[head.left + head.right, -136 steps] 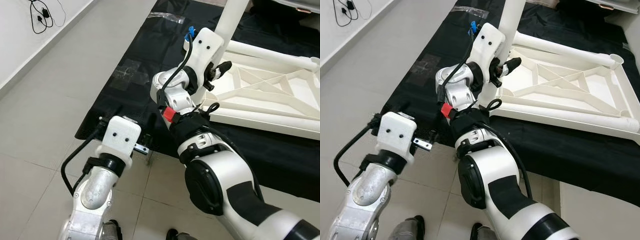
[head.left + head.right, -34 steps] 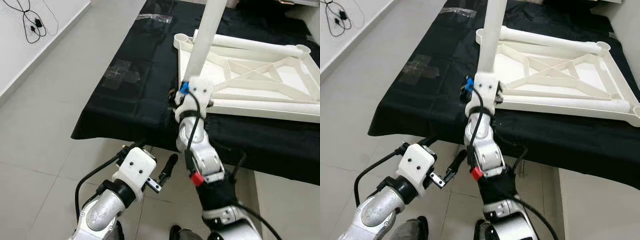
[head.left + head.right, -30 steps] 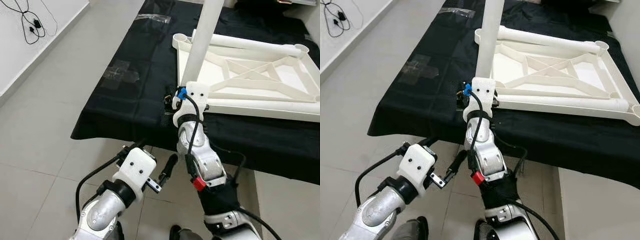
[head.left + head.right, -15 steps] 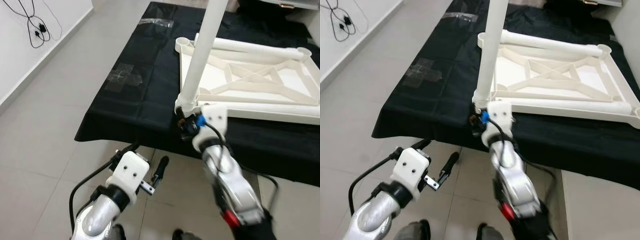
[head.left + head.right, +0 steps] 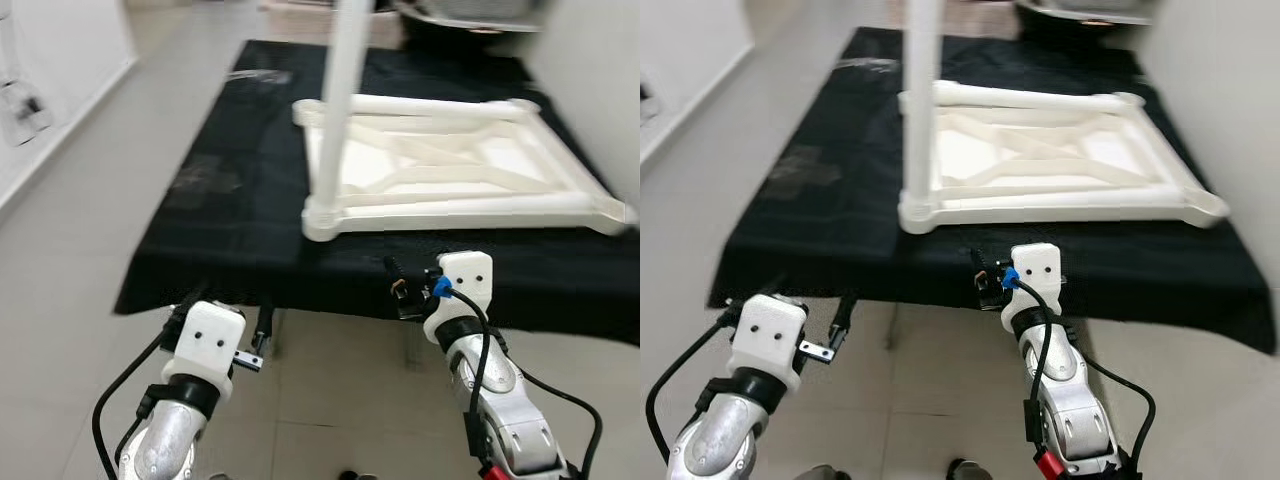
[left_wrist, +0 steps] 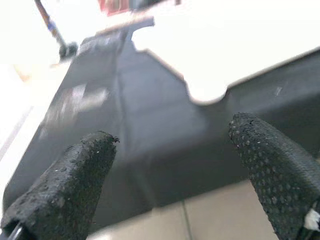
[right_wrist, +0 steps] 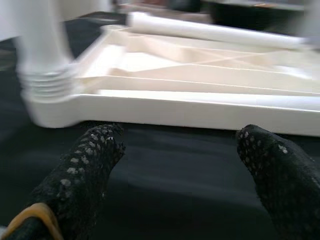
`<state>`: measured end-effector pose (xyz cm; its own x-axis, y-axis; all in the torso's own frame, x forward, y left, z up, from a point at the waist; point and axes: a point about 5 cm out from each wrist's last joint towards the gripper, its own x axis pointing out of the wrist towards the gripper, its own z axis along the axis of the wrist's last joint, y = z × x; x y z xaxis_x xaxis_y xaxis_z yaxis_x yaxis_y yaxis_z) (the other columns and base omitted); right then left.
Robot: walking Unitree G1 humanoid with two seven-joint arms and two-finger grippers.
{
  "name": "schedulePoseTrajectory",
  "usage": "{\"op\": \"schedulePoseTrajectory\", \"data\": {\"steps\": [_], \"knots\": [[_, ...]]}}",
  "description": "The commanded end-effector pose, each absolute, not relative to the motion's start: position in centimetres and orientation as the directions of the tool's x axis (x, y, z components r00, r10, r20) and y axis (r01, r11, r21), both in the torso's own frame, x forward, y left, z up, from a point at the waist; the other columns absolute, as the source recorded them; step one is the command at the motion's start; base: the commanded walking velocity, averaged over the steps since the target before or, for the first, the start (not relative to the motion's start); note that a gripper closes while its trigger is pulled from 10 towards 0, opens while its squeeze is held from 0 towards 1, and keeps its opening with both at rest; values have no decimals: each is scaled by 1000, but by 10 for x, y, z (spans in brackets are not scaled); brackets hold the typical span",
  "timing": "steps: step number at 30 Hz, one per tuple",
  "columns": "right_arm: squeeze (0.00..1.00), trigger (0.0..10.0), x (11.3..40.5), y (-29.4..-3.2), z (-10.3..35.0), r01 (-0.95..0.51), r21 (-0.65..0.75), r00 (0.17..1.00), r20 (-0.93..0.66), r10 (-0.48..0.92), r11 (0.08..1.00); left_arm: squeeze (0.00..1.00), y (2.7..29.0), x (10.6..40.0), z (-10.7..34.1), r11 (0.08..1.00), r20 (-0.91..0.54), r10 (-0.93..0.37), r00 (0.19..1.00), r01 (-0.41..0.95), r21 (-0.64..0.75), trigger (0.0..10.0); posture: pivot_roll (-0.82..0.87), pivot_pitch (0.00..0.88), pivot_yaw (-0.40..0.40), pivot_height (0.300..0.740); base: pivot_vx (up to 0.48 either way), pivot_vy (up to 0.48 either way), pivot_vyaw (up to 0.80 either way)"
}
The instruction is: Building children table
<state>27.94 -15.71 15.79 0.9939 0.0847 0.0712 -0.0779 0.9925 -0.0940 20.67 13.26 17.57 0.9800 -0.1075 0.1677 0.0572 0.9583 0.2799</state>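
Note:
A white children's table frame [image 5: 470, 208] lies upside down on a black cloth [image 5: 200, 230]. One white leg [image 5: 335, 110] stands upright in its near left corner socket [image 7: 47, 82]. My right gripper [image 7: 180, 142] is open with nothing in it. It hangs by the cloth's front edge, a little short of the frame's near rail [image 7: 210, 107]. My left gripper [image 6: 172, 140] is open too, low at the cloth's front left edge, with its black fingers [image 5: 262, 325] pointing at the cloth.
Grey floor tiles [image 5: 60, 250] run along the left of the clothed platform and in front of it. A pale wall [image 5: 600, 60] stands close on the right. Dark things lie at the far end, blurred.
The camera has swung, so the scene sits differently. My right gripper has come away from the leg's base and drawn back toward me and lower. The leg stays upright.

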Motion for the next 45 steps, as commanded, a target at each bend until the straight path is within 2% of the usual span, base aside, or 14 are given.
{"op": "schedulePoseTrajectory", "data": {"steps": [1, 6, 15, 20, 26, 33, 41, 45], "knots": [[0, 10000, 281, -155, 156, -93, -98, 992, 74, 101, 991, 0, 137, 207, 176, 952, 179, -73, 981, 15, 306, 10000, 121, 117, -54, 740, 0, 0, -800], [0, 10000, 289, -155, 158, -96, -110, 990, 93, 106, 989, 0, 155, 213, 186, 944, 232, 31, 972, -105, 313, 10000, 125, 90, -55, 740, 0, 0, 0], [0, 10000, 303, -159, 156, -85, -116, 992, 82, 95, 990, 0, 169, 216, 202, 934, 289, 101, 952, -191, 303, 10000, 137, 61, -65, 740, 0, 0, 0], [0, 10000, 308, -162, 155, -64, -83, 995, 75, 70, 995, 0, 173, 216, 205, 925, 305, 131, 943, -227, 305, 10000, 142, 50, -64, 740, 0, 0, 800], [0, 10000, 324, -175, 169, 20, -92, 992, 126, -8, 996, 0, 188, 218, 212, 904, 336, 218, 916, -320, 285, 10000, 138, 34, -65, 740, 48, 0, 0], [0, 10000, 331, -182, 179, 63, -86, 985, 163, -48, 994, 0, 190, 221, 212, 902, 335, 204, 920, -310, 302, 10000, 143, 37, -68, 740, 334, 0, 0], [0, 10000, 337, -207, 189, 244, -70, 956, 187, -228, 967, 0, 189, 222, 215, 901, 340, 199, 919, -308, 306, 10000, 142, 47, -67, 740, 389, 0, 0], [0, 10000, 338, -208, 188, 244, -57, 956, 181, -231, 968, 0, 191, 222, 215, 899, 339, 204, 918, -313, 306, 10000, 144, 49, -67, 740, 394, 0, 0]]}}
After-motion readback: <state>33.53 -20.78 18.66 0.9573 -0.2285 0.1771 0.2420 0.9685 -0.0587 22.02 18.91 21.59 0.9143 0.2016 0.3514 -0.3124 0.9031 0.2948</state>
